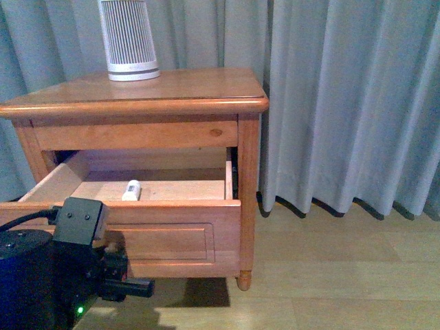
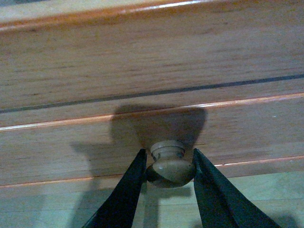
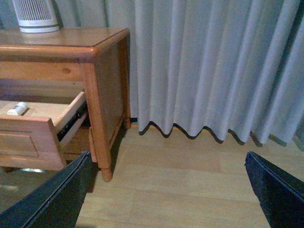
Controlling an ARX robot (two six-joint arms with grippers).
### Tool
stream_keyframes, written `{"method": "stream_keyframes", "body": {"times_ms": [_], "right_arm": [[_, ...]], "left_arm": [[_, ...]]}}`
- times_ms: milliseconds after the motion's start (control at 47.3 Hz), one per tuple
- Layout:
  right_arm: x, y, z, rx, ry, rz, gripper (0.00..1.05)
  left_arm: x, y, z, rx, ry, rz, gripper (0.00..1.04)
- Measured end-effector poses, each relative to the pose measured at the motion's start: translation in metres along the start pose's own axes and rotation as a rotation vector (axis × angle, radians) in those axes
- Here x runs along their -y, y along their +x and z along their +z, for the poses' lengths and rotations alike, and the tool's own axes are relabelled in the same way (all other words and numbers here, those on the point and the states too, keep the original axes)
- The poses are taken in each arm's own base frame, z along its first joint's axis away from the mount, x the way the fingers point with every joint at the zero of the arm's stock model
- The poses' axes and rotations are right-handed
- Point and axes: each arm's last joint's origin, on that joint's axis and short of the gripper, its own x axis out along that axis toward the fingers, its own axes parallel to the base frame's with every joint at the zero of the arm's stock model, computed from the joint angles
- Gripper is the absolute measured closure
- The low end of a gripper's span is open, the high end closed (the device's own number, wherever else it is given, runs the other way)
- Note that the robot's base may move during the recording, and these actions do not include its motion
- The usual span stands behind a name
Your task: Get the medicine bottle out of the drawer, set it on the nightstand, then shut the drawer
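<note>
The wooden nightstand (image 1: 206, 86) is standing on the pale plank floor (image 1: 344, 275). A white ribbed canister (image 1: 128, 38) is sitting upright on the nightstand top, toward its rear left corner.

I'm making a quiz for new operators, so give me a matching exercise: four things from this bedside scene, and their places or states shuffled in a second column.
Things:
1. small whitish medicine bottle
2. white ribbed tapered canister
3. left tool
4. right tool

Places or states:
A. open, gripping nothing
B. lying inside the open honey-brown upper drawer
C. shut on the drawer's round wooden knob
D. standing on the honey-brown wooden nightstand

Pairs: 1-B, 2-D, 3-C, 4-A
</note>
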Motion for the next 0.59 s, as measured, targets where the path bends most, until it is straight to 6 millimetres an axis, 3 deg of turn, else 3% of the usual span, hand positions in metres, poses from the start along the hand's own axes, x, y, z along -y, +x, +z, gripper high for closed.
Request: {"method": "stream_keyframes", "body": {"times_ms": [106,444,549,592], "right_arm": [[0.0,0.0,0.0,0.0,0.0,0.0,0.07],[0.0,0.0,0.0,0.0,0.0,0.0,0.07],[0.0,0.0,0.0,0.0,0.0,0.0,0.07],[0.0,0.0,0.0,0.0,0.0,0.0,0.07]], "left_arm": [[-0.001,-0.006,0.0,-0.022,-0.015,-0.001,0.78],[0.001,-0.03,-0.002,-0.098,-0.011,-0.049,0.31],[-0.006,-0.041,0.014,-0.083,-0.027,-0.023,0.09],[-0.011,-0.046,0.025,-0.068,-0.033,-0.012,0.06]]}}
